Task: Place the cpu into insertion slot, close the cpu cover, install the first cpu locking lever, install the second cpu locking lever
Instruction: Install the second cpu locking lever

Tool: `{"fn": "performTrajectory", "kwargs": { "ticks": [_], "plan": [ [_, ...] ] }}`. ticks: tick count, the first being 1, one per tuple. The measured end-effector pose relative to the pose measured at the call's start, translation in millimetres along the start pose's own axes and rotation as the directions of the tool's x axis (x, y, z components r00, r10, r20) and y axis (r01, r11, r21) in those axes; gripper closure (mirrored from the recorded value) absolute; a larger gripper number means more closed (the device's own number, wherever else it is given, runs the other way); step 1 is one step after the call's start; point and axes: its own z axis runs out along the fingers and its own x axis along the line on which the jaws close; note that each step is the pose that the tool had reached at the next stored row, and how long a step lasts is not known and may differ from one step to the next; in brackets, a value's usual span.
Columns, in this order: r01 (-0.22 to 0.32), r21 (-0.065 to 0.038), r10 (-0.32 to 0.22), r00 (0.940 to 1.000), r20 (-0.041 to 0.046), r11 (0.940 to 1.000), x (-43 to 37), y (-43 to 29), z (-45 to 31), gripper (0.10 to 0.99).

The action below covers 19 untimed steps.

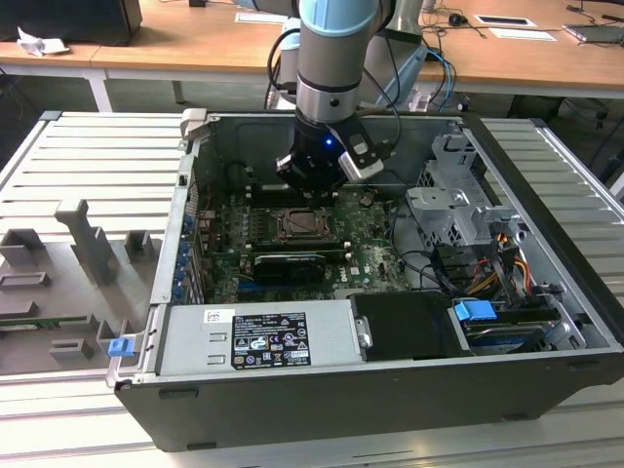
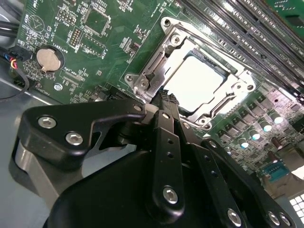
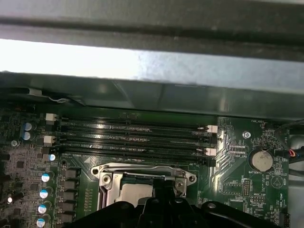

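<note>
One arm reaches down into the open computer case (image 1: 546, 292) in the middle of the exterior view, and you see its gripper (image 1: 314, 180) hanging just above the green board, close behind the insertion slot (image 1: 297, 226). In the second wrist view the cpu (image 2: 197, 83) lies already inside the slot, its pale face showing through the cut-out of the cpu cover (image 2: 156, 61), which lies flat over it around the chip. The gripper fingers (image 2: 164, 123) appear there pressed together into one narrow black tip, and this tip ends at the lower left edge of the cover; you cannot tell if it really touches the metal, because the finger body hides the contact place. In the first wrist view the lower part of the cover (image 3: 142, 173) and of the cpu (image 3: 135, 192) is cut off by the black gripper body at the bottom of the frame. The locking levers are hard to make out, so their position stays unclear to you. The long black memory slots (image 3: 133, 135) run just above the socket in that same view.
</note>
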Motion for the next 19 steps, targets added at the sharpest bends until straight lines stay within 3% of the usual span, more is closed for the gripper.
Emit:
{"fn": "performTrajectory", "kwargs": {
  "ticks": [19],
  "plan": [
    [0.0, 0.0, 0.0, 1.0, -0.0001, 1.0, 0.4, -6.4, -1.2, 0.98]
  ]
}}
